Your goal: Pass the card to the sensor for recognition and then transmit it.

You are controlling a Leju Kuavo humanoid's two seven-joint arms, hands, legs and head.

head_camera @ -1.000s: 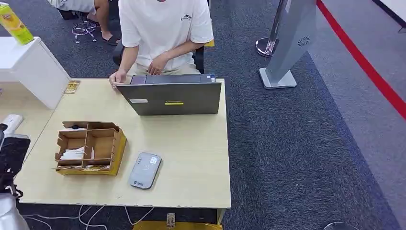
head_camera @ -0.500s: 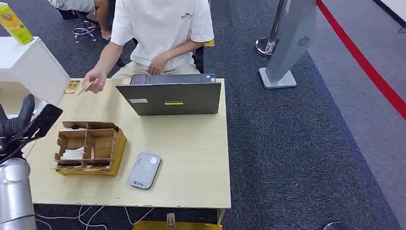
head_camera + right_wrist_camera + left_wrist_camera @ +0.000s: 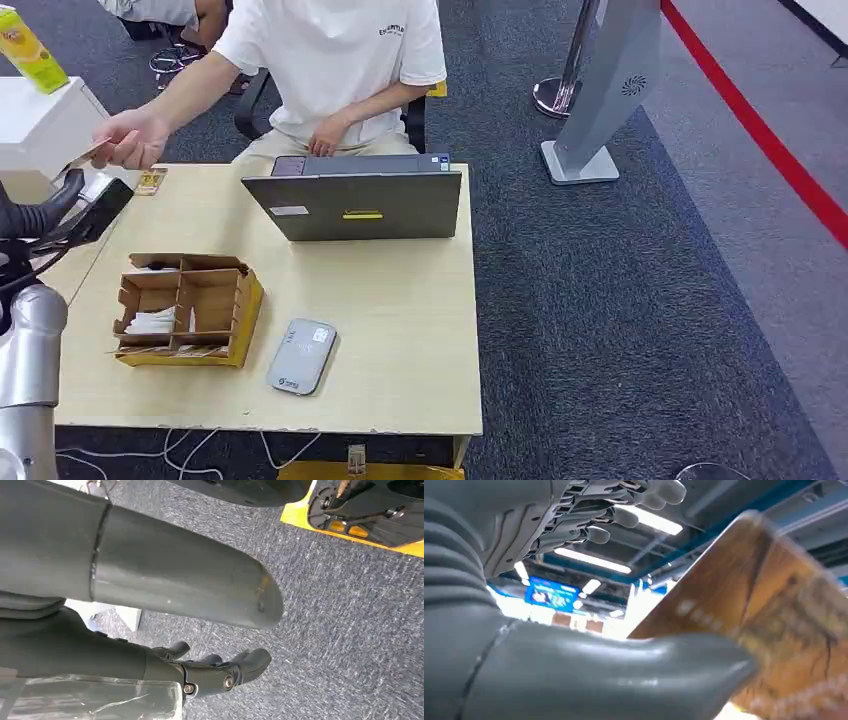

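Left hand (image 3: 45,215) is raised at the table's left edge, fingers spread, nothing gripped. A brown-orange plastic card (image 3: 769,630) is held out by the seated person's hand (image 3: 130,140), just beside the grey thumb in the left wrist view; contact cannot be told. The grey rounded card sensor (image 3: 302,356) lies on the pale wooden table (image 3: 400,330), beside a compartmented cardboard tray (image 3: 185,308). Right hand (image 3: 220,672) hangs over carpet, fingers loosely apart, holding nothing.
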